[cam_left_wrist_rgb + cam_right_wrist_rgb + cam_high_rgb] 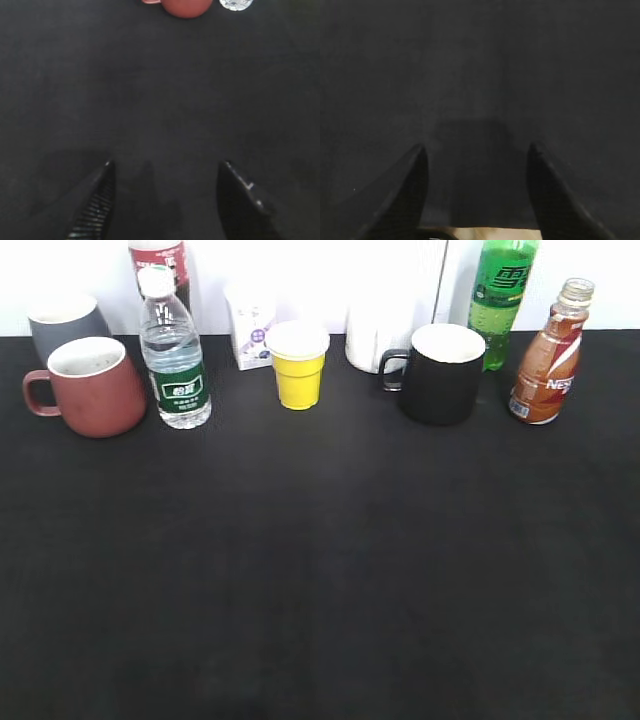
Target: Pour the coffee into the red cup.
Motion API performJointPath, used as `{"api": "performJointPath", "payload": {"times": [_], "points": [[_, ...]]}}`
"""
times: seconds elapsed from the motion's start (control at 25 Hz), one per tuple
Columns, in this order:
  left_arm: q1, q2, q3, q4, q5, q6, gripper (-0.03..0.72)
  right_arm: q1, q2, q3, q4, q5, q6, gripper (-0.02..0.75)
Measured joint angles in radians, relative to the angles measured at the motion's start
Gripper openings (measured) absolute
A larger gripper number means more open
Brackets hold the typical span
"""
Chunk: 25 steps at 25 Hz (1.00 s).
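Observation:
The coffee bottle (546, 358), curvy with a brown-orange label and no cap, stands upright at the back right of the black table. The red cup (92, 387) stands at the back left, handle to the left; its lower part shows at the top of the left wrist view (185, 7). Neither gripper shows in the exterior view. My left gripper (165, 165) is open and empty over bare black cloth, well short of the cup. My right gripper (476, 147) is open and empty over black cloth near the table's front edge.
Along the back stand a grey cup (62, 322), a green-labelled water bottle (173, 355) beside the red cup, a small white carton (250, 328), a yellow cup (298, 366), a black mug (438, 372), a white container (378, 335) and a green soda bottle (502, 290).

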Motion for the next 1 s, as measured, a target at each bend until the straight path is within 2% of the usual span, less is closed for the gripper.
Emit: {"api": "performJointPath", "payload": {"times": [0.16,0.32,0.6,0.76,1.0], "points": [[0.040,-0.122,0.000,0.000,-0.001,0.000,0.468,-0.068,-0.114,0.000,0.002,-0.001,0.001,0.484],[0.048,-0.176,0.000,0.000,-0.001,0.000,0.465,-0.070,-0.222,0.001,0.005,-0.001,0.000,0.484],[0.048,-0.176,0.002,0.000,-0.001,0.000,0.433,-0.070,-0.223,0.001,0.006,-0.001,0.001,0.482],[0.048,-0.176,0.002,0.000,-0.001,0.000,0.377,-0.070,-0.223,0.001,0.008,-0.001,0.000,0.482],[0.048,-0.176,0.002,0.000,-0.001,0.000,0.246,-0.070,-0.223,0.001,0.008,-0.001,0.001,0.482]]}}
